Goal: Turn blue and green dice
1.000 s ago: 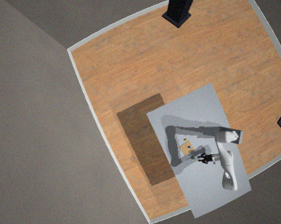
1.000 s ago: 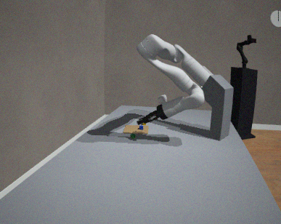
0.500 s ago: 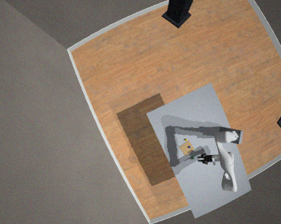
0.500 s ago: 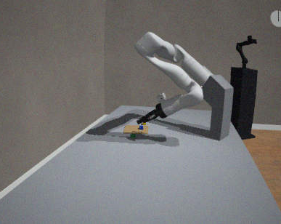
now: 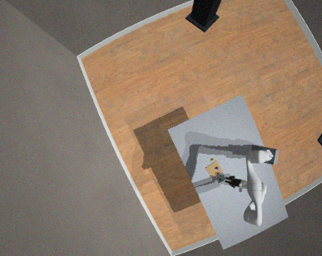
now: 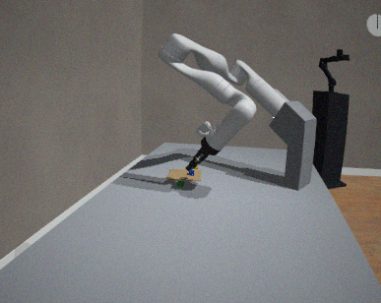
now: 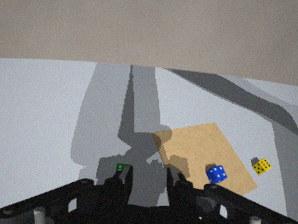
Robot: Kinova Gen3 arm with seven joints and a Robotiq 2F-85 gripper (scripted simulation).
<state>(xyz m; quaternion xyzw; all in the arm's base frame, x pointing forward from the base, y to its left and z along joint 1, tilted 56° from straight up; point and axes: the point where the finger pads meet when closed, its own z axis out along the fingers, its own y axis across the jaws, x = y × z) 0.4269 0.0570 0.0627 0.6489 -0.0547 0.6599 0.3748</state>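
Three dice in view, pips too small and blurred to count: blue die (image 7: 216, 173) with pale pips, yellow die (image 7: 261, 165) with dark pips, green die (image 7: 120, 167) seen only as a speck past the left fingertip. Cube shapes, matte, sharp-edged. Tan mat (image 7: 200, 143), thin flat rectangle, lying on the smooth grey table (image 6: 234, 236) towards its far end, nearer the left long edge. Blue die resting on the mat near its right corner in the wrist view. Yellow die off the mat, on bare table just beyond that corner, apart from the blue. Green die (image 6: 180, 184) down at the mat's near edge in the exterior view; appears just off the mat on the grey top. Black gripper (image 7: 149, 176) raised above the mat's edge, tilted downward, jaws set narrow with a gap between them, holding nothing. Glossy white rounded arm links, grey angular pedestal (image 6: 299, 148) at the table's far right edge.
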